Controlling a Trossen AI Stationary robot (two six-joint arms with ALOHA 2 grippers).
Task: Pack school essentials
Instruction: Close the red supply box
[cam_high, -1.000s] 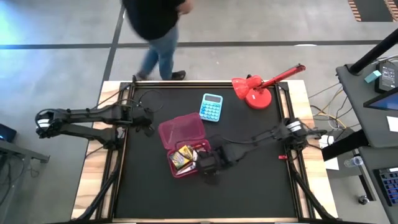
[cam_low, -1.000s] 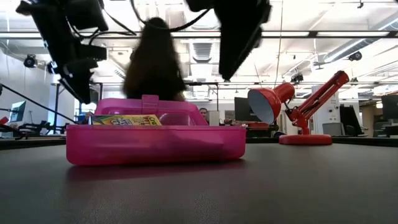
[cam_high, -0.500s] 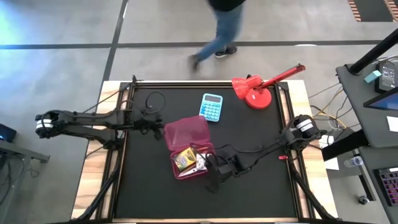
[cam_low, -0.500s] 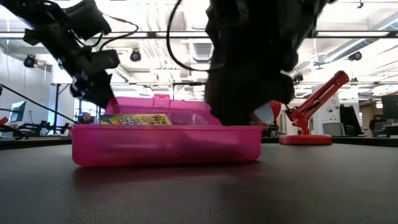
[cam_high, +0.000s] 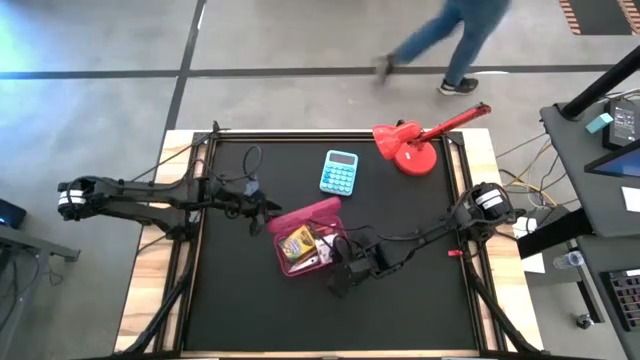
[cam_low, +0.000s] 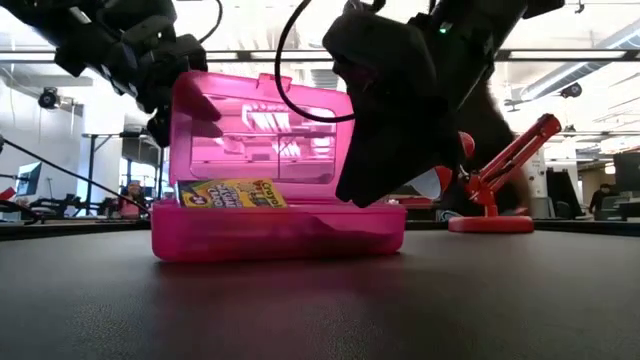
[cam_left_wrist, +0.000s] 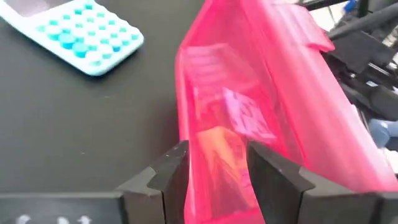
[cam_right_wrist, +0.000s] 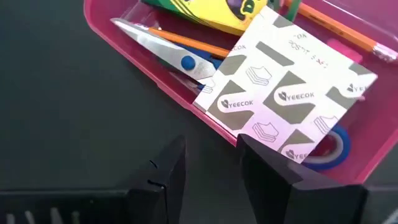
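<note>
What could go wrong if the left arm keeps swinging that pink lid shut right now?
The right gripper sits at the pink case's rim, so the lid, pushed up by the open left gripper, could come down on it. The white patterned pad leans over the rim and the scissors lie near the wall, so either might jam the closure. Pushing the half-raised lid may also slide the light case across the table.

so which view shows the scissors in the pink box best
The right wrist view: the scissors lie in plain sight in the pink box, blades and blue pivot clear, handle partly under the white patterned square. The high view shows only small clutter there; in the low and left wrist views I cannot make them out.
</note>
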